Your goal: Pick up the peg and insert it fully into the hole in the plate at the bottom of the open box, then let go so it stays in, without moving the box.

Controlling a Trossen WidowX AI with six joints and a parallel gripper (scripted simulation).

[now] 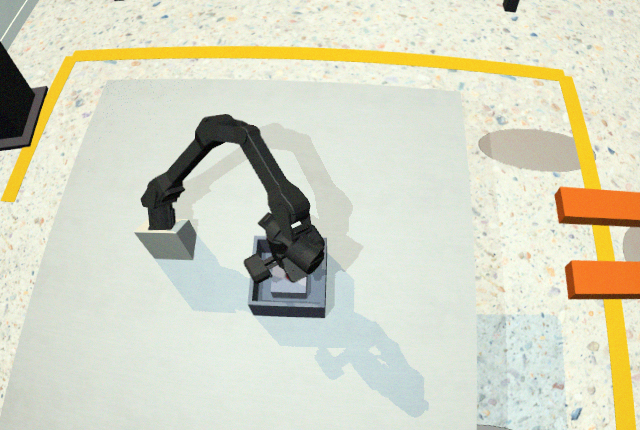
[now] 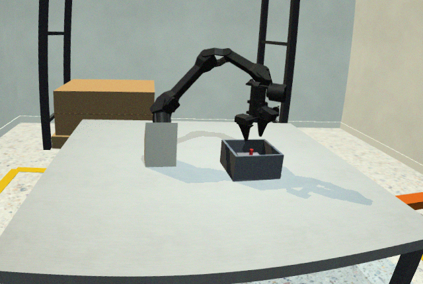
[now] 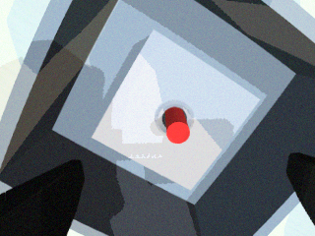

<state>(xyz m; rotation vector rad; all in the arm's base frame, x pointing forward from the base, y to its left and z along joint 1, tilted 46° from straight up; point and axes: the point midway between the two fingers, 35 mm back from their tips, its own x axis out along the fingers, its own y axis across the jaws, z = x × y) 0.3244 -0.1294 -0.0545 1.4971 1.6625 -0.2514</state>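
Peg (image 3: 176,125) upright in plate (image 3: 217,98) hole — fingers wide.

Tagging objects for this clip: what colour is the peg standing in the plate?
Red. The peg shows best in the wrist view.

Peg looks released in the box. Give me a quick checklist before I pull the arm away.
1. Gripper open, holding nothing: ok.
2. Fingers apart from the red peg, spread wide to either side: ok.
3. Peg standing in the hole of the plate without support: ok.
4. Peg fully seated: cannot tell; its top shows above the plate in the exterior view.
5. Fingertips above the rim of the box: ok.
6. Box flat on the table, not tilted: ok.
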